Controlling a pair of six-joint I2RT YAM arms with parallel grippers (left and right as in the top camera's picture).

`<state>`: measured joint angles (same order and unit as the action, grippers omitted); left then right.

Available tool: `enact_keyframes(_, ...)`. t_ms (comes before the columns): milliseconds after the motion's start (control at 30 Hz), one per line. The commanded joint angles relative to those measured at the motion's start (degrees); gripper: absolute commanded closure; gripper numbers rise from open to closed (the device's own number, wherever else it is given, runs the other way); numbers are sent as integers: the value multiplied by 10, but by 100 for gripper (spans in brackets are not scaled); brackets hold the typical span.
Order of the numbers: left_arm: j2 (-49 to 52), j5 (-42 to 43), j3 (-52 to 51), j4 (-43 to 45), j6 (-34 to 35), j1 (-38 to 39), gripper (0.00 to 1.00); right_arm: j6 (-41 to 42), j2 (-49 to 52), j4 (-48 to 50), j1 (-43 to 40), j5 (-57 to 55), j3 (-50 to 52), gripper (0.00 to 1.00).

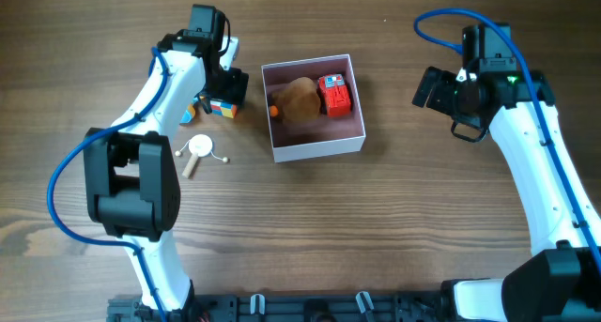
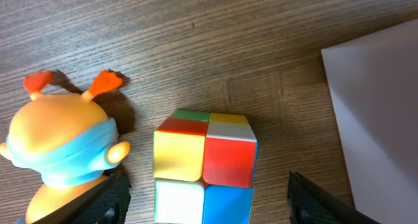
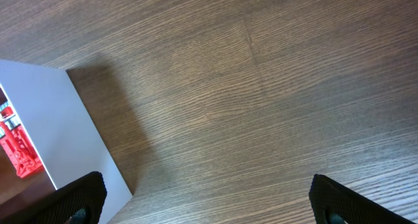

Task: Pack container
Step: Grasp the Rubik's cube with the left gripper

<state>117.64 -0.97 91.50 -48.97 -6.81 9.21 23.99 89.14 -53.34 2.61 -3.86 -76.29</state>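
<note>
The container (image 1: 316, 145) is a square white-walled box with a pink inside, at the table's middle. It holds a brown plush toy (image 1: 298, 99) and a red toy (image 1: 333, 94). Its white wall shows in the left wrist view (image 2: 385, 113) and the right wrist view (image 3: 46, 113). My left gripper (image 2: 206, 201) is open, its fingers on either side of a coloured cube (image 2: 204, 165), which also shows overhead (image 1: 222, 107). An orange and blue round toy (image 2: 62, 145) lies just left of the cube. My right gripper (image 3: 206, 201) is open and empty over bare wood right of the container.
A small white and wooden toy (image 1: 198, 151) lies on the table below the left gripper. The right arm (image 1: 526, 144) stands along the right side. The table is brown wood.
</note>
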Motion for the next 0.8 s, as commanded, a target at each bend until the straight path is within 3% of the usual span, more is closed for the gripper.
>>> enact_keyframes(0, 19, 11, 3, -4, -20, 0, 22, 0, 4, 2, -1, 5, 2, 0)
enact_keyframes(433, 47, 11, 3, -4, -20, 0, 28, 0, 4, 2, -1, 5, 2, 0)
enact_keyframes(767, 31, 11, 5, -21, -19, 0, 44, 0, 4, 2, -1, 5, 2, 0)
